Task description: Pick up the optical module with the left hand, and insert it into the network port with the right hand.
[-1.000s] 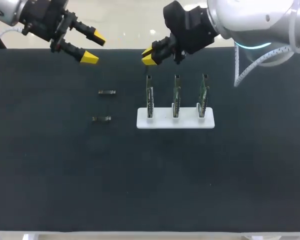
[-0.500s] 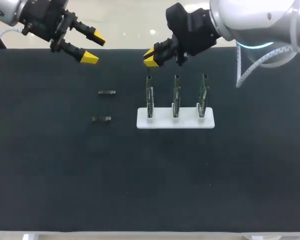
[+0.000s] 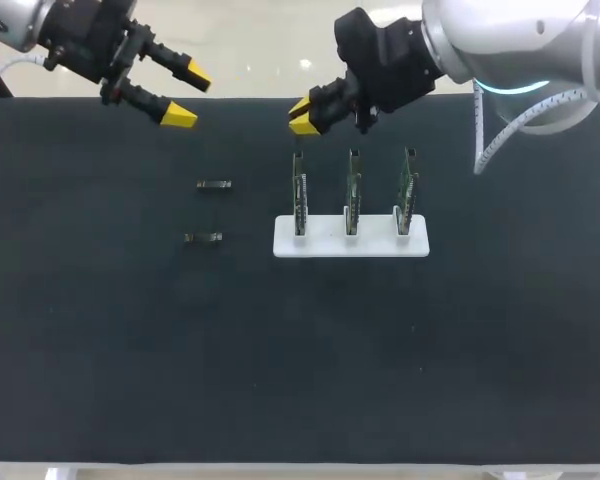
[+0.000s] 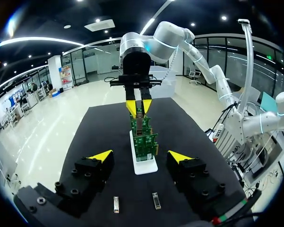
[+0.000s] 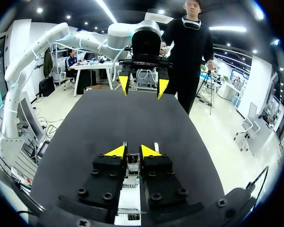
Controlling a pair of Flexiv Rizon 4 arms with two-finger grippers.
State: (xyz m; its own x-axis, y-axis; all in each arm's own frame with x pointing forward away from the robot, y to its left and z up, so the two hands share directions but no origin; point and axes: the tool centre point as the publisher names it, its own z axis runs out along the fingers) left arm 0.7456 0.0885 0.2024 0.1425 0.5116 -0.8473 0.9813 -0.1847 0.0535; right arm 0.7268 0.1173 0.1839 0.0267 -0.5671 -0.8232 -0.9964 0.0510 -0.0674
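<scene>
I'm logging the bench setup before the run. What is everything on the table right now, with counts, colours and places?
table: 1, black top, under everything.
optical modules: 2, dark with a metal sheen, lying flat left of the stand, apart from each other; the second lies nearer the robot.
stand: 1, white, flat, at the middle of the table.
circuit boards: 3, green, upright in a row in the stand.
left gripper: 1, black with yellow tips, wide open, over the far left edge, holding nothing.
right gripper: 1, black with yellow tips, fingers slightly apart, over the far end of the leftmost board.
</scene>
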